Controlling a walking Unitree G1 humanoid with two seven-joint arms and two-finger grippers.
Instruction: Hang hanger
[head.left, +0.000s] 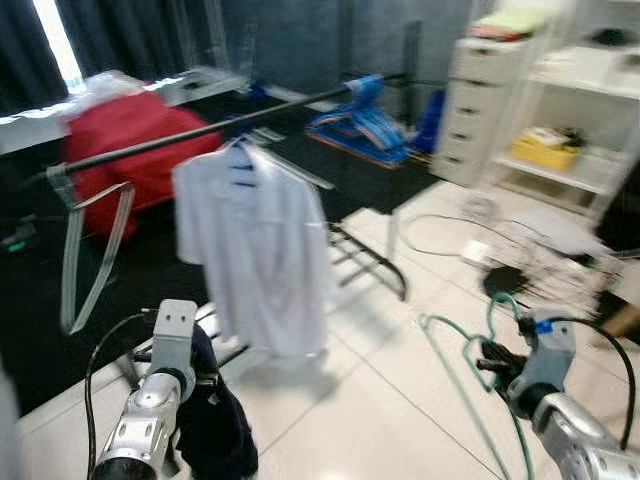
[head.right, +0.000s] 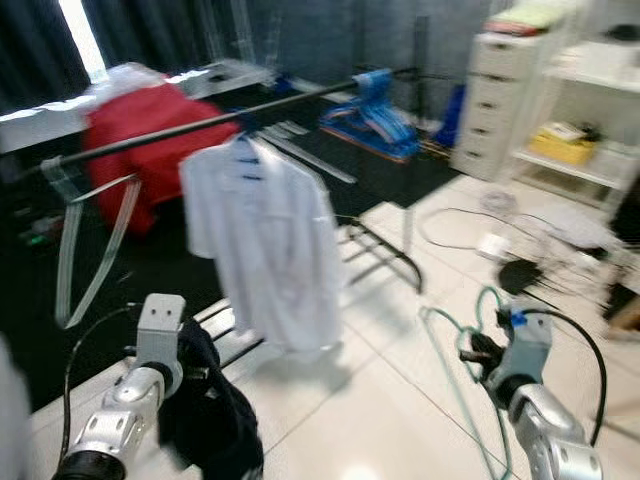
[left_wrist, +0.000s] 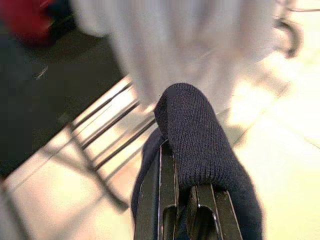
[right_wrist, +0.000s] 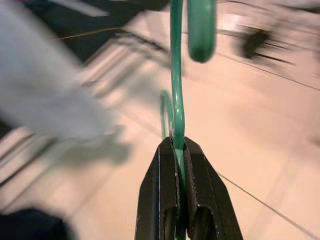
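My right gripper is clamped tight on the green hanger, low over the tiled floor. My left gripper is pinched shut on a navy knit garment. Beyond, a white shirt hangs from the black rail.

We see both eye views smeared by motion blur. Bright daylight comes from window strip at top left. White floor tiles shine, with soft glare. White shirt drops faint shadow on tiles. Dark carpet stays dim. Wrist views: black fingers sharp up close, background blurry, warm-toned.
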